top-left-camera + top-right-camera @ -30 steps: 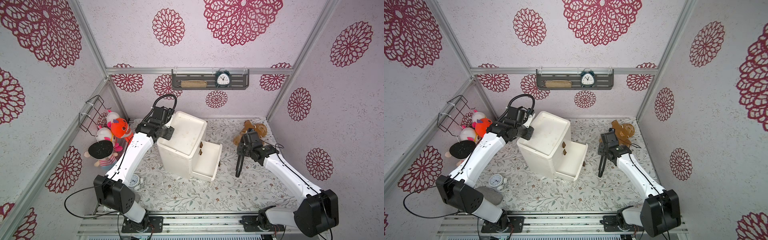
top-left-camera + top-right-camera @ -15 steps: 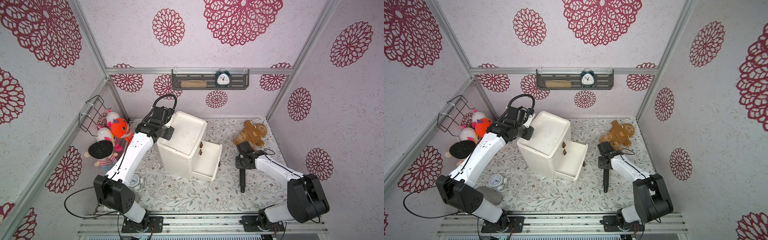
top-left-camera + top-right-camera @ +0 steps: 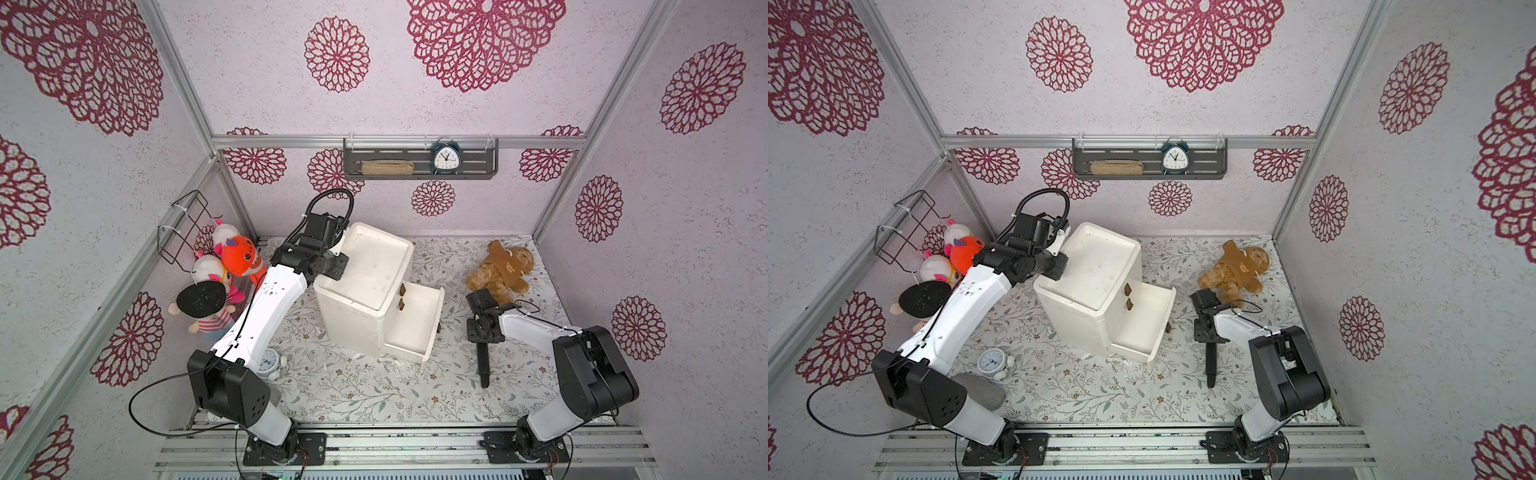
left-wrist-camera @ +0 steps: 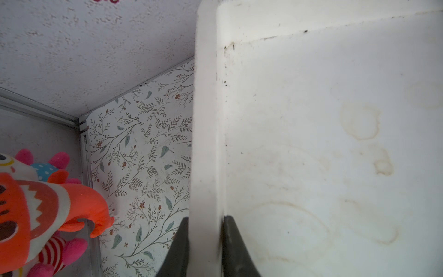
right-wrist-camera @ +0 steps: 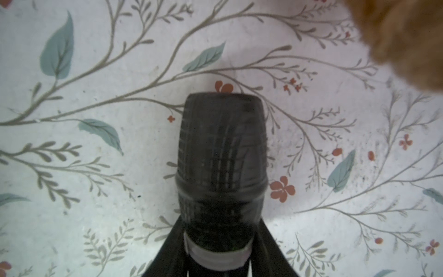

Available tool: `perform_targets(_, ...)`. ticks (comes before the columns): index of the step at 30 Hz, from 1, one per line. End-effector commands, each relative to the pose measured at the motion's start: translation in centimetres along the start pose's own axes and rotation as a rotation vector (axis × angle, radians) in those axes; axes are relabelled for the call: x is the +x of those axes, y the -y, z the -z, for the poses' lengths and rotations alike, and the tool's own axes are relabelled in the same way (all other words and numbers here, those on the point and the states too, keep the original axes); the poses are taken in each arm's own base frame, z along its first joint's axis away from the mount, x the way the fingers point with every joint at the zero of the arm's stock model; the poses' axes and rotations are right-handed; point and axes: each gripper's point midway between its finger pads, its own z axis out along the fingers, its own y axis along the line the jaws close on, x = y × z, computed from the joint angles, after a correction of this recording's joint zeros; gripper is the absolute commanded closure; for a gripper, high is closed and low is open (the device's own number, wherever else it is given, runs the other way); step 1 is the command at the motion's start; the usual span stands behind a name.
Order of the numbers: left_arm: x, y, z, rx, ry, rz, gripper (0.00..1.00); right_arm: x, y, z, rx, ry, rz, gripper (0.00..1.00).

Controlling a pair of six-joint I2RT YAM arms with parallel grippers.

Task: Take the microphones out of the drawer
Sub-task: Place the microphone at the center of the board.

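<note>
- L gripper (image 4: 205, 219) pinched narrow on the raised rim of the white box-shaped cabinet (image 3: 365, 270); I reckon that's to stop it sliding.
- R gripper (image 5: 219, 237) grips the black mesh-headed microphone (image 3: 482, 361) by its neck, low over the floral-print table (image 3: 374, 390), beside the open white drawer (image 3: 417, 320).
- Mic's out; only set-down left, imo.

we are seeing the microphone (image 3: 482, 362) right of the open drawer (image 3: 415, 328) of the cabinet (image 3: 365, 266), the teddy bear (image 3: 500, 270) lying behind.

The microphone (image 3: 482, 362) is black, the cabinet (image 3: 368, 270) white, the teddy (image 3: 500, 268) brown, the mat (image 3: 357, 388) leaf-and-flower printed.
</note>
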Motion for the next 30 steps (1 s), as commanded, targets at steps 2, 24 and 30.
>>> perform_targets(2,2.7,-1.6,-2.2,-0.104,-0.125,-0.089,0.99,-0.1,0.1,-0.4,0.020,-0.011,0.026,0.75)
perform_targets(24,2.6,-1.4,-2.2,-0.094,-0.124,-0.085,0.99,-2.2,0.0,2.8,-0.019,0.042,0.047,0.10)
perform_targets(30,2.6,-1.4,-2.2,-0.094,-0.124,-0.085,0.99,-3.0,-0.9,4.6,-0.060,0.076,0.062,0.01)
